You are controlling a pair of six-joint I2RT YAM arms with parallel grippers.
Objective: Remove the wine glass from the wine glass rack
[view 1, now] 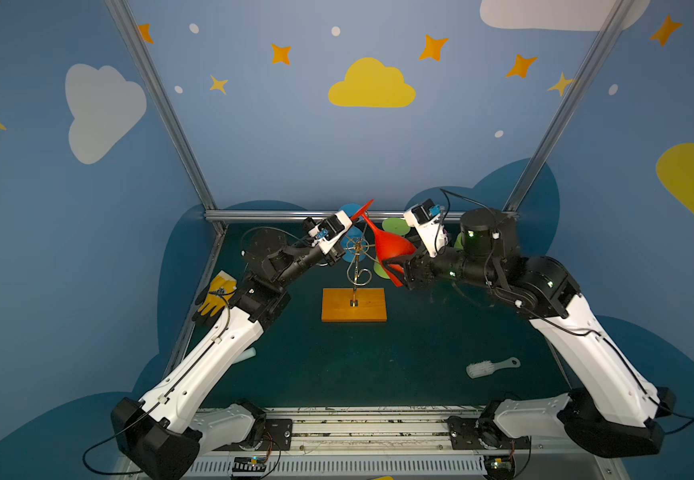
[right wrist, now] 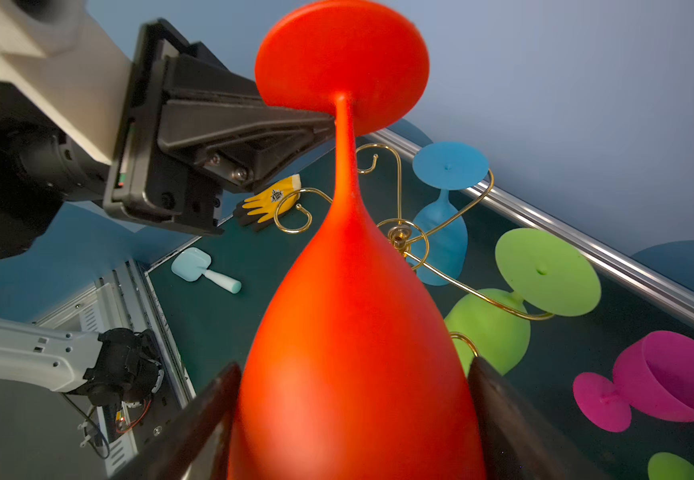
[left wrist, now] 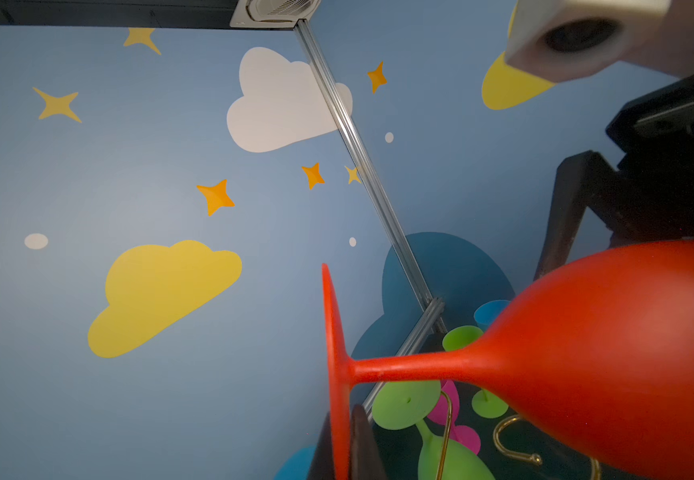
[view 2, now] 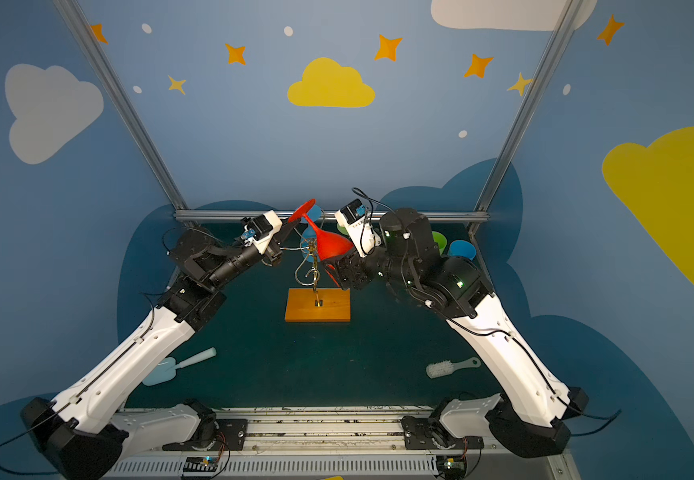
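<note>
Dark green matting covers the table (view 1: 378, 365). Toward its far edge stands the wine glass rack (view 1: 353, 303), a thin gold wire stand with curled arms on a slim post and a rectangular orange wooden base. Above the rack's top you have the wine glass (view 1: 387, 245), a matte red goblet. It is tilted, with its round foot up toward the far edge and its bowl down toward the right edge.

Your left gripper (right wrist: 328, 120) is closed on the rim of the foot, close to the stem. Your right gripper (right wrist: 353, 368) has a finger on each side of the bowl, close against it. I cannot tell whether those fingers clamp the bowl or only flank it.

The lift looks done or nearly done, since the stem appears to sit outside every curl. One gold curl does pass just beside the stem in the right wrist view, so I cannot rule out contact. What is left for you, I judge, is to carry the glass clear of the wire and set it down on bare table.

A blue goblet (right wrist: 441, 232) and a green goblet (right wrist: 544, 270) sit behind the rack by the far edge. I cannot tell whether either one hangs from a curl. A pink goblet (right wrist: 669, 382) lies on its side toward the far right corner.

A yellow work glove (view 1: 216, 295) lies at the left edge, a white scrubbing brush (view 1: 490, 368) toward the right edge, and a pale blue scoop (view 2: 171, 368) toward the left edge.
</note>
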